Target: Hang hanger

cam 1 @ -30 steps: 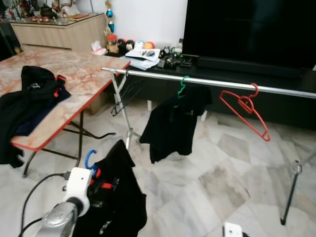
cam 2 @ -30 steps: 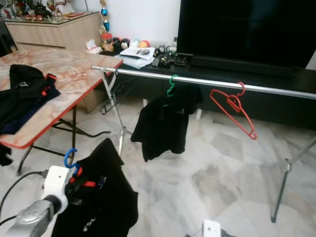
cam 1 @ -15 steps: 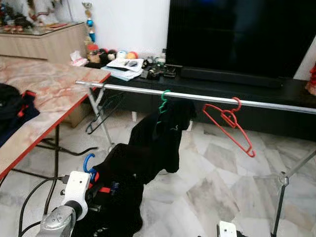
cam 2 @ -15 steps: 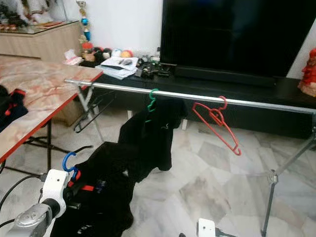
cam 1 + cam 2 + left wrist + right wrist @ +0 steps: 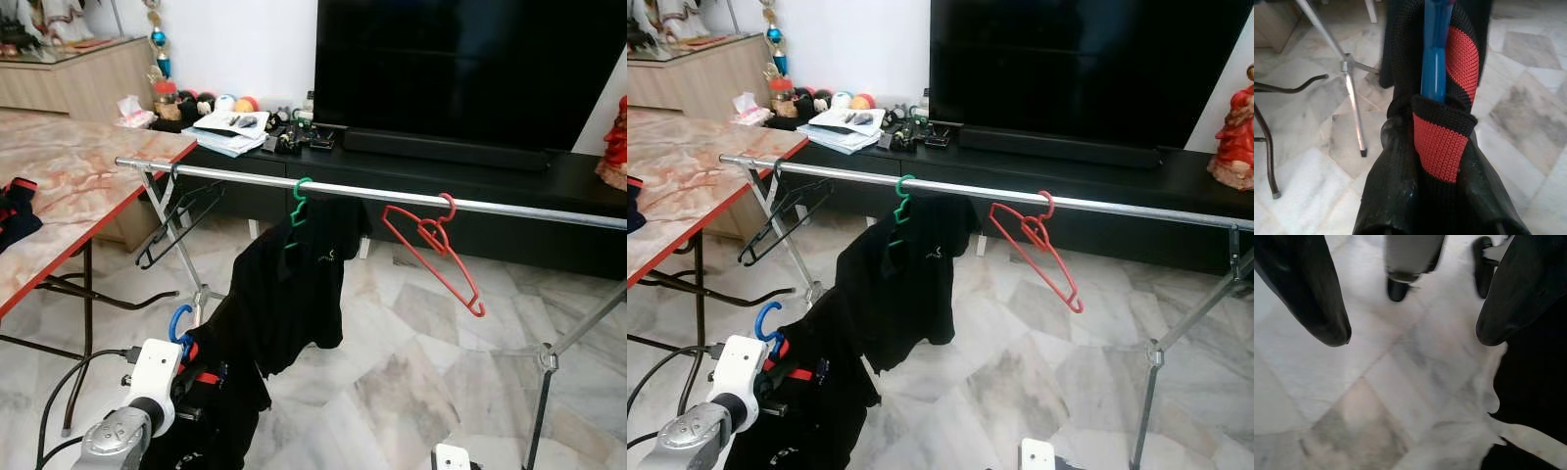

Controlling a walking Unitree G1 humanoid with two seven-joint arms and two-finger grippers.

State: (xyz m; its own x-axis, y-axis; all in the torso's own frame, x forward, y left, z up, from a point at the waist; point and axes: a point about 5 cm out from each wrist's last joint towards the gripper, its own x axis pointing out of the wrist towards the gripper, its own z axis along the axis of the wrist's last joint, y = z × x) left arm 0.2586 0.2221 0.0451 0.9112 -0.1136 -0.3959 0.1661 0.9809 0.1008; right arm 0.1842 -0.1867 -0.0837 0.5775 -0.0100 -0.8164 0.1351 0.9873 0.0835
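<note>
My left gripper (image 5: 1442,161) is shut on a blue hanger (image 5: 179,324) that carries a black garment (image 5: 220,411) with a red-striped collar (image 5: 1442,147), held low at the left in front of the rail. The silver rail (image 5: 529,208) runs across the room. On it hang a green hanger (image 5: 297,200) with a black shirt (image 5: 294,294), an empty red hanger (image 5: 436,245), and a black wire hanger (image 5: 176,220) near its left end. My right gripper (image 5: 1413,338) hangs open over the marble floor, nothing between its fingers (image 5: 1317,298).
A marble-topped folding table (image 5: 69,186) with red edge stands at the left, dark clothes (image 5: 15,206) on it. Behind the rail is a low black TV bench (image 5: 549,186) with a large TV (image 5: 470,69). The rail's tripod legs (image 5: 539,392) stand on the floor (image 5: 411,372) at the right.
The camera has swung right and closer to the rail; the table slid out to the left. My left gripper still holds the blue hanger and garment low at the left.
</note>
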